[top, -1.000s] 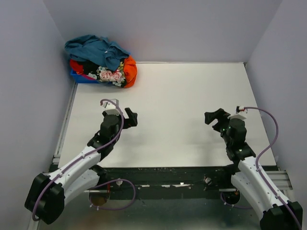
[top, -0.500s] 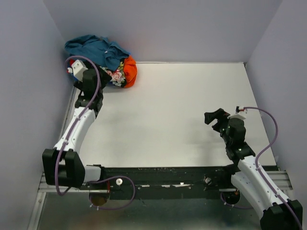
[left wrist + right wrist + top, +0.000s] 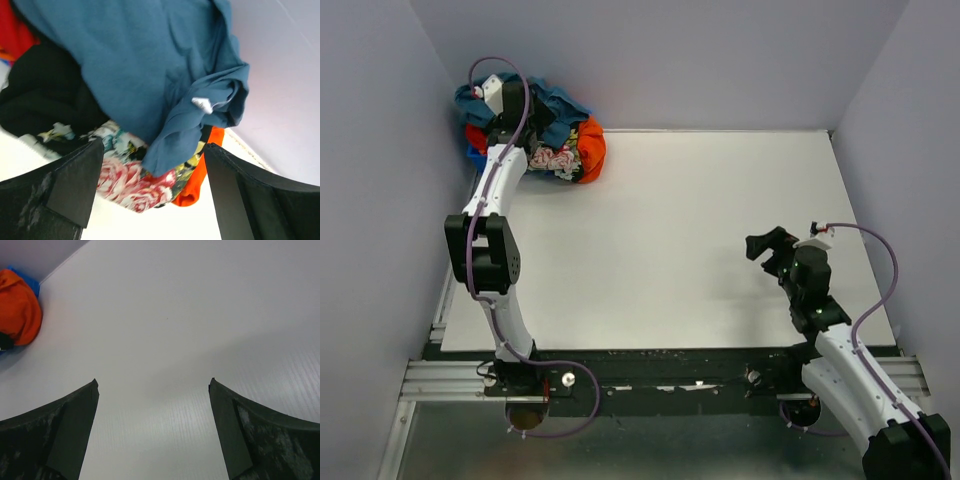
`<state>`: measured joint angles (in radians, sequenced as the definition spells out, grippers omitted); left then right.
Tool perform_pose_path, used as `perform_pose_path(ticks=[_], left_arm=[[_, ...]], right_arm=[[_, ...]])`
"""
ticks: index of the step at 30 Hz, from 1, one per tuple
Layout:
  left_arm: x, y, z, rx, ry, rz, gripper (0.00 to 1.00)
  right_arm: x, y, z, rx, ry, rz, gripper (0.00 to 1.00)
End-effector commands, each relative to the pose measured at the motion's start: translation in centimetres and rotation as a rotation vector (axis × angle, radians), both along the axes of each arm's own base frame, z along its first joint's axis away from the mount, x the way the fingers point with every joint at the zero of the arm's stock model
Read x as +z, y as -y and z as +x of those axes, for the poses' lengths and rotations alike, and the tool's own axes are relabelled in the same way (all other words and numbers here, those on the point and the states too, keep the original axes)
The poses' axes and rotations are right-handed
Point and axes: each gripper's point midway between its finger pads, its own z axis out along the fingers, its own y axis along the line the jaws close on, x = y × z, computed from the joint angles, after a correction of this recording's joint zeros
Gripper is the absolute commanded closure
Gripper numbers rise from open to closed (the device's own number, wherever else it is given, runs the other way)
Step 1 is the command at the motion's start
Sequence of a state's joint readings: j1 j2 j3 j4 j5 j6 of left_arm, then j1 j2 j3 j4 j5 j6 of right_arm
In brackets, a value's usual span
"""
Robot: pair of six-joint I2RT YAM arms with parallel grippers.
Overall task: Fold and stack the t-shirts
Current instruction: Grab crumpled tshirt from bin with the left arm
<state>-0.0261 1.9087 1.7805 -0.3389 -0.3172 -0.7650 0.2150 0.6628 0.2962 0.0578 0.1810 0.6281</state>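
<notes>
The t-shirts lie in a heap at the table's back left corner. The teal-blue one [image 3: 560, 100] is on top, over the orange-red [image 3: 592, 148] and the flowered one [image 3: 552, 158]. My left gripper [image 3: 532, 132] is open right over the heap. In the left wrist view the teal-blue shirt [image 3: 150, 65] hangs between my open fingers [image 3: 75, 185], above the flowered shirt [image 3: 135, 175], the black shirt [image 3: 45, 95] and the orange-red shirt [image 3: 200, 170]. I cannot tell if a finger touches cloth. My right gripper [image 3: 765, 245] is open and empty above the bare table [image 3: 165, 315].
A small blue plastic bin [image 3: 475, 157] sits under the heap against the left wall. Grey walls close in the table [image 3: 700, 220] at left, back and right. The right wrist view shows the orange-red shirt [image 3: 17, 312] and the bin's corner [image 3: 30, 282] far off.
My left arm has stretched from the table's near left out to the back left corner, its gripper now over the heap. The right arm has not moved.
</notes>
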Motion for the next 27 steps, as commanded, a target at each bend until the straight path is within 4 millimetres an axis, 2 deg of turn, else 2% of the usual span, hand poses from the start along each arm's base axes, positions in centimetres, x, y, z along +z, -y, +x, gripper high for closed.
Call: perform_pose_path(ticks=[1, 5, 8, 10, 11, 13, 16, 19, 23, 26, 27], left_arm=[[-0.4, 1.5, 2.0, -0.074, -0.013, -0.06, 0.07], [-1.2, 2.2, 4.0, -0.107, -0.006, -0.077, 0.18], [-2.1, 2.5, 5.0, -0.123, -0.012, -0.08, 0.3], [-2.4, 2.6, 5.4, -0.129, -0.011, -0.081, 0.48], [-2.3, 2.8, 5.5, -0.142, -0.005, -0.086, 0.62], [-1.4, 3.8, 5.9, -0.217, 0.031, -0.094, 0.97], [0.7, 4.0, 5.4, -0.231, 0.071, -0.099, 1.0], [3.9, 4.8, 4.4, -0.26, 0.138, -0.117, 1.0], [9.5, 6.0, 2.2, -0.299, 0.226, -0.1, 1.0], [14.4, 8.3, -0.3, -0.357, 0.309, -0.097, 1.0], [16.2, 9.9, -1.4, -0.404, 0.342, -0.099, 1.0]], right_arm=[[-0.6, 0.1, 0.0, -0.007, -0.014, -0.004, 0.02], [-0.7, 0.0, 0.0, -0.003, -0.02, -0.006, 0.03], [-0.6, 0.1, 0.0, -0.005, -0.018, -0.009, 0.03], [-0.6, 0.2, 0.0, -0.01, -0.015, -0.01, 0.03], [-0.7, 0.2, 0.0, -0.01, -0.017, -0.009, 0.04], [-0.7, 0.1, 0.0, -0.005, -0.015, -0.01, 0.05], [-0.7, -0.1, 0.1, 0.003, -0.013, -0.01, 0.06], [-0.7, -0.1, 0.1, 0.006, -0.014, -0.009, 0.07], [-0.5, -0.2, 0.1, 0.009, -0.009, -0.007, 0.06], [-0.4, -0.1, 0.0, 0.008, -0.004, -0.011, 0.07], [-0.4, -0.1, 0.0, 0.006, -0.002, -0.011, 0.07]])
